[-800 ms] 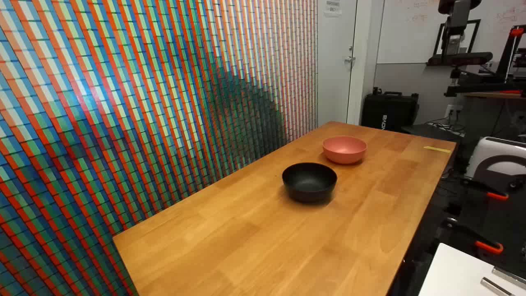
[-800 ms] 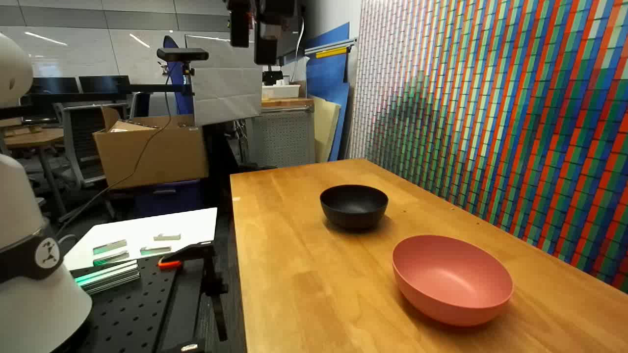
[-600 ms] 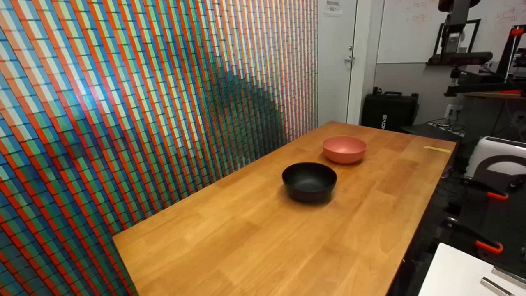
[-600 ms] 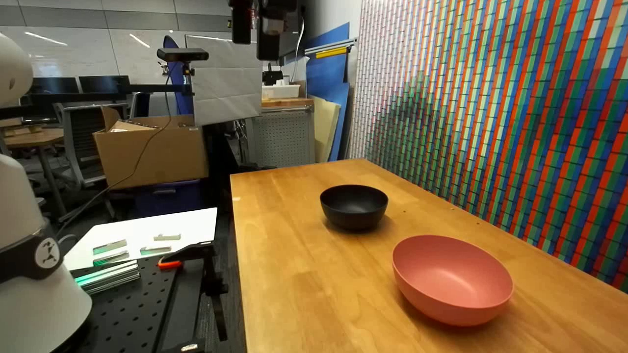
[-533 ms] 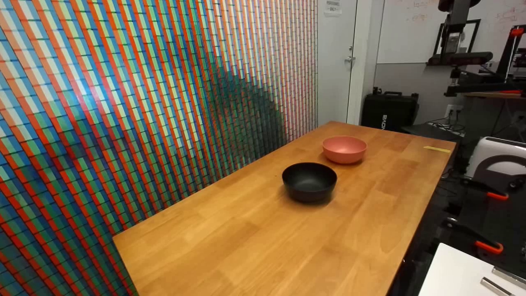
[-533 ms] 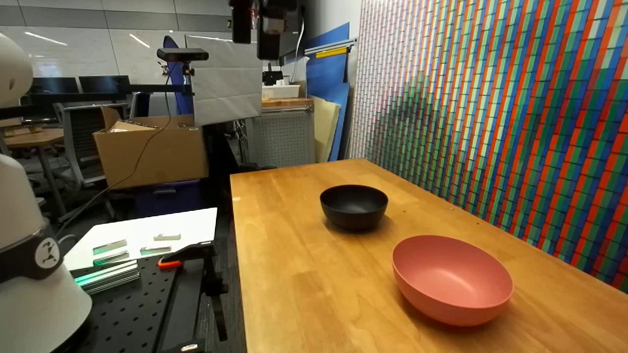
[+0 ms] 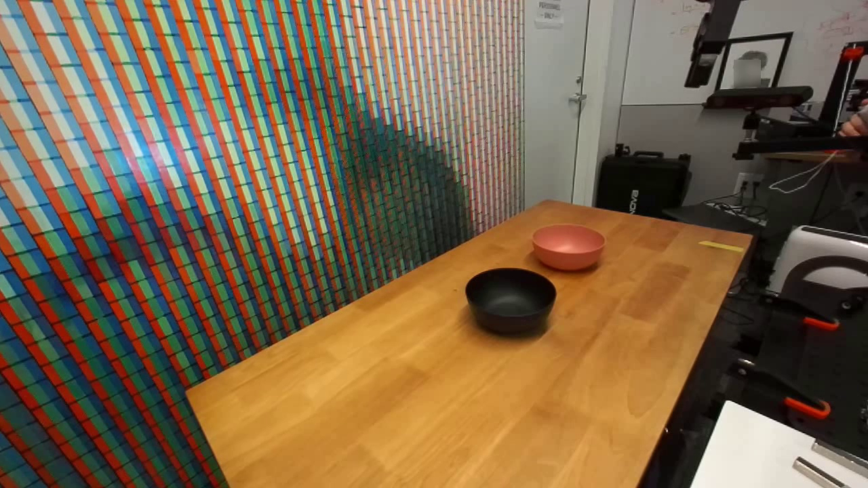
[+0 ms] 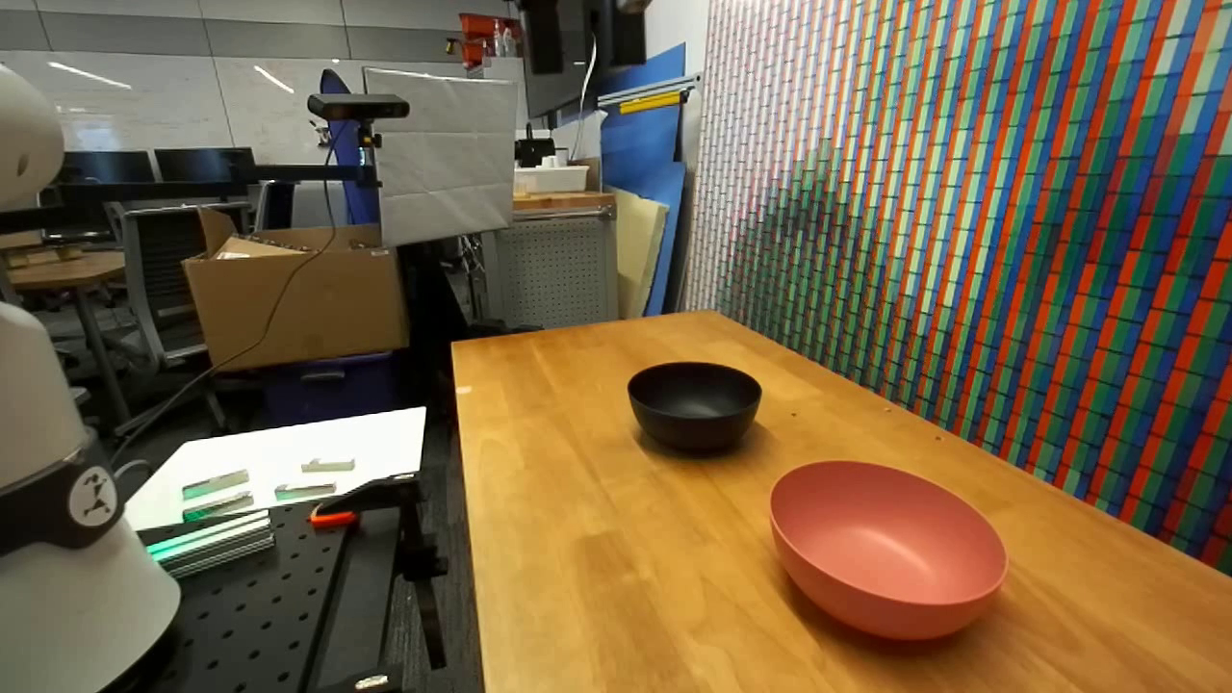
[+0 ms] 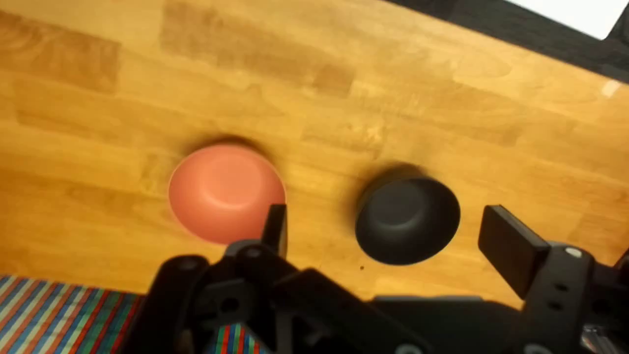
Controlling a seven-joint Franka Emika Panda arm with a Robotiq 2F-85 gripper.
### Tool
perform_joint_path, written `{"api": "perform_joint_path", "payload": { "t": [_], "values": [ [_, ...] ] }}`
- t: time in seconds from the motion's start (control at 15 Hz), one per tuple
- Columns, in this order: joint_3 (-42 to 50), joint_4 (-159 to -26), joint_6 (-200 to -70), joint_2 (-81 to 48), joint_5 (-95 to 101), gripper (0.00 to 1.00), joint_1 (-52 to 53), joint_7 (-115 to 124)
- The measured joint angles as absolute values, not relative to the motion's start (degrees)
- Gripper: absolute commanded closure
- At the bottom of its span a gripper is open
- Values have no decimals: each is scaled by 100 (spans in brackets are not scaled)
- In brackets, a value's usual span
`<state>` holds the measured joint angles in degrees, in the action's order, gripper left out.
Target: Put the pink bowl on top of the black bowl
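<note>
1. We see the pink bowl (image 8: 890, 553) upright on the wooden table (image 8: 568, 577), its mouth facing up, in both exterior views and in the wrist view.
2. We find the black bowl (image 8: 695, 409) upright on the same table, near the pink bowl but apart from it; in the wrist view a strip of bare table shows between them.
3. The pink bowl is beside the black bowl, not yet on top of it.
4. In the wrist view we look past the gripper (image 9: 393, 236), whose fingers (image 9: 508, 250) stand wide apart. The black bowl shows in the gap between them, beyond the tips, and one finger hides a little of the pink bowl's edge.
5. In an exterior view the gripper (image 8: 589, 64) hangs at the top edge, partly cut off, higher than both bowls, with a gap between its fingers.
6. Along a long side of the table we see a wall (image 7: 224, 169) covered in coloured stripes.
7. In an exterior view we make out a yellow strip (image 7: 721, 246) near a corner of the table, with a pale door (image 7: 553, 102) and a black case (image 7: 641, 183) farther back.
8. In an exterior view we see a white panel (image 8: 385, 443) bearing small bars (image 8: 216, 485), near the robot's white base (image 8: 63, 577), and a cardboard box (image 8: 298, 303) behind.
</note>
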<state>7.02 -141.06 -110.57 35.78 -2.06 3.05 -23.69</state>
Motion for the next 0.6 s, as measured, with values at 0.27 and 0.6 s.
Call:
{"api": "perform_joint_path", "payload": {
  "t": [0.27,0.6],
  "values": [
    [217,-13777,-12502,3078,286,0,305,-2034],
    [-85,-13749,-14224,1810,1442,0,-2,-1050]
  ]
}}
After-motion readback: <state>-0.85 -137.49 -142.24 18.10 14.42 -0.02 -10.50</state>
